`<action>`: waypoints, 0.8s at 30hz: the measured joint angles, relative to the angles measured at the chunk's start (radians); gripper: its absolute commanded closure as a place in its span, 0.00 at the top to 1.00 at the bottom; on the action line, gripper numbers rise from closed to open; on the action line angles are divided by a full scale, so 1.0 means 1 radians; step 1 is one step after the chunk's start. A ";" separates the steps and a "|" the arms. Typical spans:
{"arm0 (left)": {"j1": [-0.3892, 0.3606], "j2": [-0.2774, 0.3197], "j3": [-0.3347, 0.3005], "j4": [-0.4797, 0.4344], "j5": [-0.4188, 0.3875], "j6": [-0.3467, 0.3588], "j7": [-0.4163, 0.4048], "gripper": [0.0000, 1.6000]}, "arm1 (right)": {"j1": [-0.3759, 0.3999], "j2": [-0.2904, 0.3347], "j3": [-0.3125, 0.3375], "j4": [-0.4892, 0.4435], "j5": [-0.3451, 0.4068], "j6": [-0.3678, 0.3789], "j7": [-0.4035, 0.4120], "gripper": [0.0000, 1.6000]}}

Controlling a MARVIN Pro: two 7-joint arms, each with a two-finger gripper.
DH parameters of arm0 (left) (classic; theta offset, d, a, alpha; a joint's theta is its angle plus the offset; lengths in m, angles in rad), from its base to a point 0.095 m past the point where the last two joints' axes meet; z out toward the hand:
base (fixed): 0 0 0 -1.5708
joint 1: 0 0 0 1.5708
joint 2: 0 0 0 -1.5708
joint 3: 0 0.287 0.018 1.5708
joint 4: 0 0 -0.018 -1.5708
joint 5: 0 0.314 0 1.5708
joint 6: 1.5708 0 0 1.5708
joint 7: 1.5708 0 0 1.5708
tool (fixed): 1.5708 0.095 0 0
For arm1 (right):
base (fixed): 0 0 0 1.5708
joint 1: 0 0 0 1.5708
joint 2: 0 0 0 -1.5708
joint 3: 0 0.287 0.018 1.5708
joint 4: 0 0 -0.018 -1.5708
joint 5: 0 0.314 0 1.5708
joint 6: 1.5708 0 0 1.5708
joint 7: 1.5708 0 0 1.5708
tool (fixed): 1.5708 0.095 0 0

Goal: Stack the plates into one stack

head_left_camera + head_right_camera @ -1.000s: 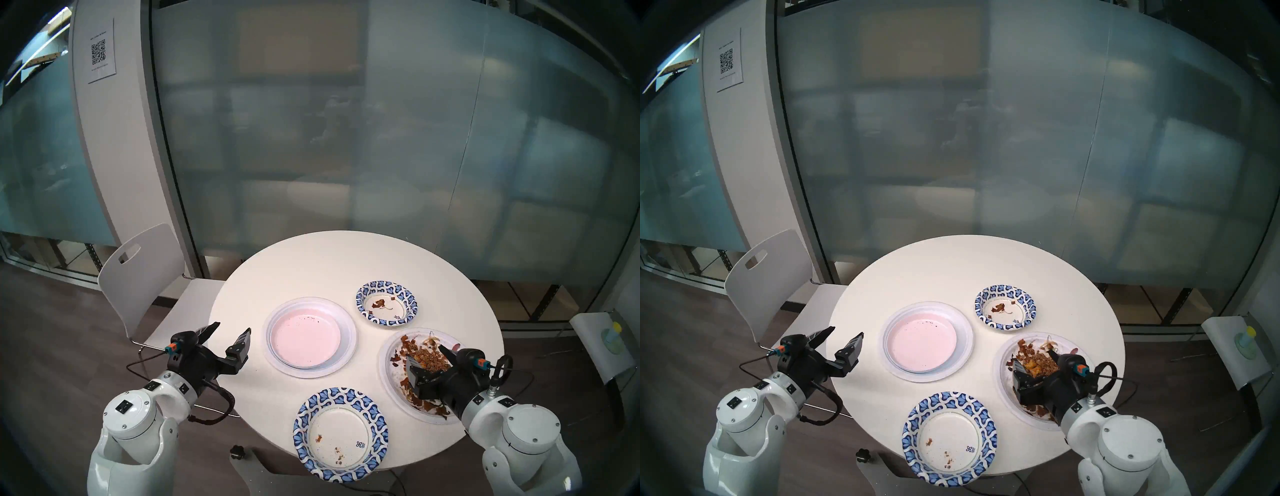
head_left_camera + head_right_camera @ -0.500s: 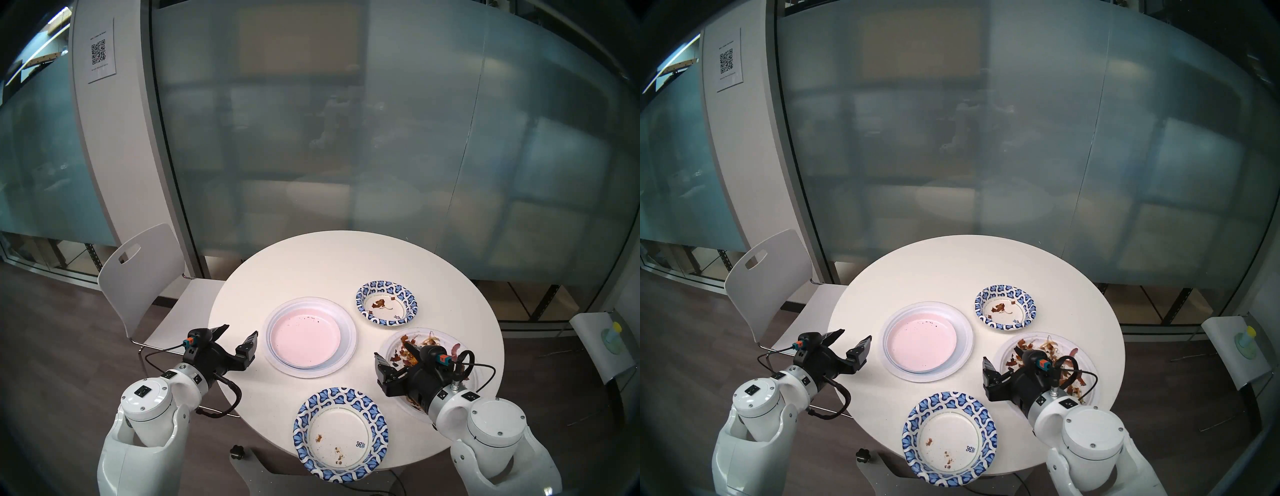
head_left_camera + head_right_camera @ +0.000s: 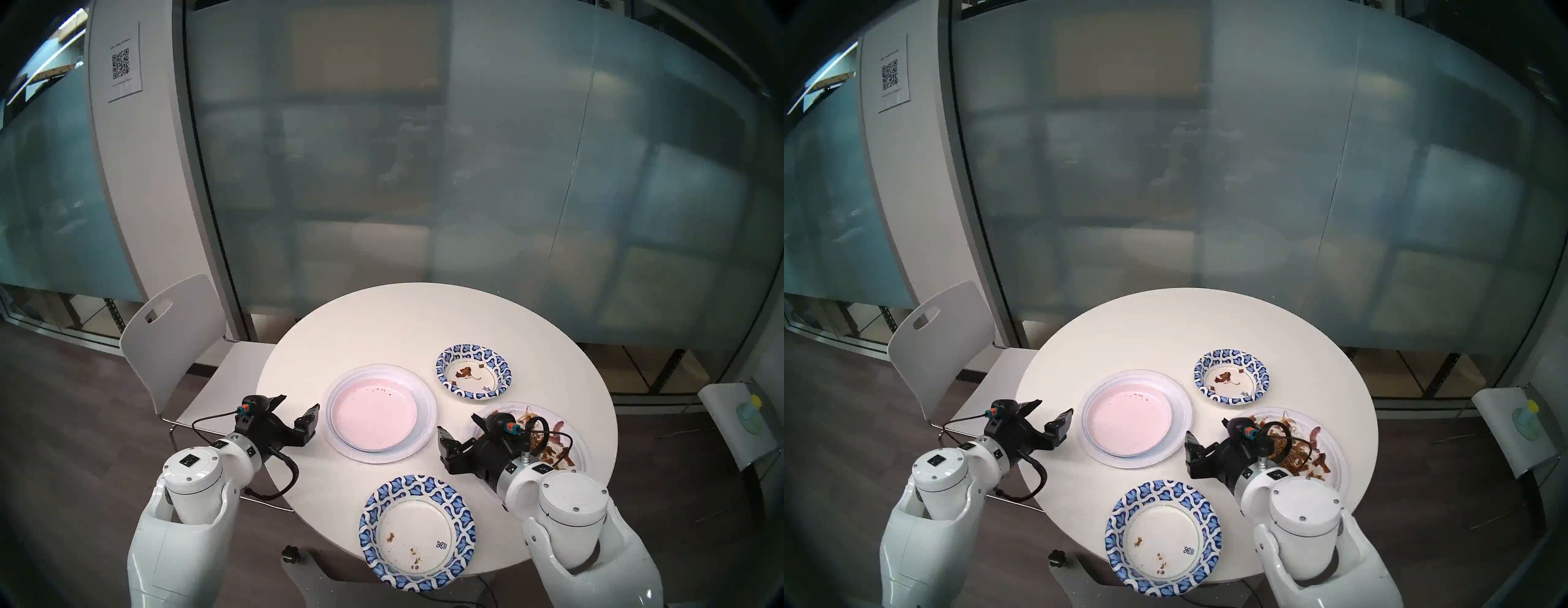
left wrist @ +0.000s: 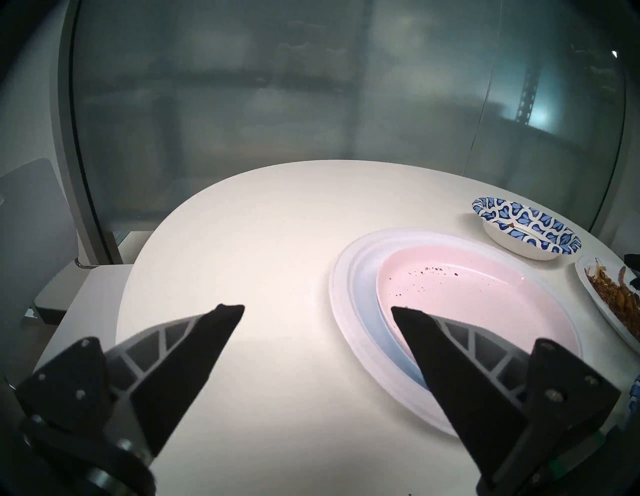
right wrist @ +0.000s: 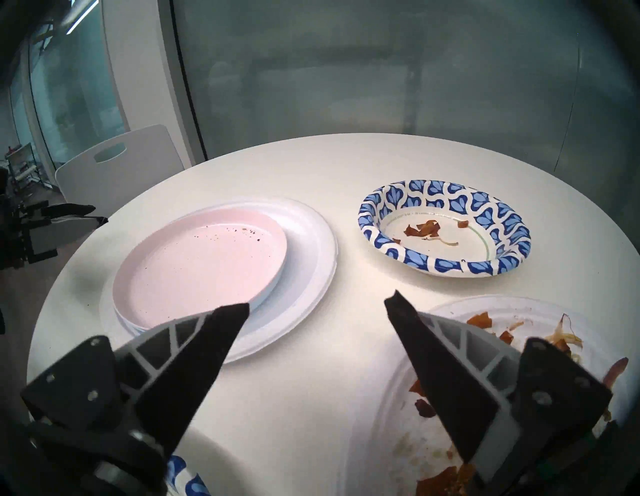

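Head views: stack (image 3: 379, 412), pink plate on top, sits mid-table (image 3: 382, 322); patterned bowl (image 3: 474, 372), soiled white plate (image 3: 577, 446) and patterned plate (image 3: 417, 531) lie apart. Left wrist view: left gripper (image 4: 317, 311) spread, empty, beside stack. Right wrist view: right gripper (image 5: 317, 308) spread, empty, between stack and soiled plate.

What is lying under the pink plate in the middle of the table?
Under the pink plate lies a pale blue plate, only its edge showing. Both rest on a large white plate, which sits on the table. Whether anything else lies between them is covered.
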 measured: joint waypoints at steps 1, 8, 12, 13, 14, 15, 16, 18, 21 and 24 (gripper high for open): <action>-0.009 0.001 0.000 0.008 -0.003 0.007 -0.004 1.00 | 0.011 -0.005 -0.004 0.009 -0.004 0.006 0.002 0.91; -0.072 0.017 0.007 0.058 -0.021 0.063 -0.033 1.00 | 0.080 -0.034 -0.018 0.066 -0.027 0.051 0.016 0.92; -0.106 0.022 0.016 0.085 -0.031 0.105 -0.045 1.00 | 0.120 -0.045 -0.023 0.095 -0.038 0.079 0.026 0.90; -0.113 0.023 0.018 0.091 -0.032 0.114 -0.048 1.00 | 0.130 -0.047 -0.025 0.102 -0.039 0.087 0.028 0.89; -0.126 0.025 0.023 0.099 -0.033 0.130 -0.051 1.00 | 0.148 -0.050 -0.027 0.115 -0.042 0.101 0.033 0.89; -0.128 0.025 0.025 0.101 -0.034 0.133 -0.051 1.00 | 0.152 -0.051 -0.028 0.117 -0.042 0.103 0.034 0.89; -0.135 0.027 0.028 0.105 -0.034 0.141 -0.053 1.00 | 0.162 -0.052 -0.029 0.125 -0.043 0.111 0.037 0.89; -0.147 0.028 0.033 0.109 -0.035 0.156 -0.055 1.00 | 0.180 -0.054 -0.031 0.140 -0.044 0.125 0.043 0.91; -0.161 0.029 0.040 0.112 -0.036 0.173 -0.056 1.00 | 0.202 -0.056 -0.034 0.157 -0.046 0.141 0.050 0.90; -0.176 0.031 0.050 0.116 -0.035 0.190 -0.055 1.00 | 0.217 -0.058 -0.034 0.165 -0.045 0.154 0.057 0.91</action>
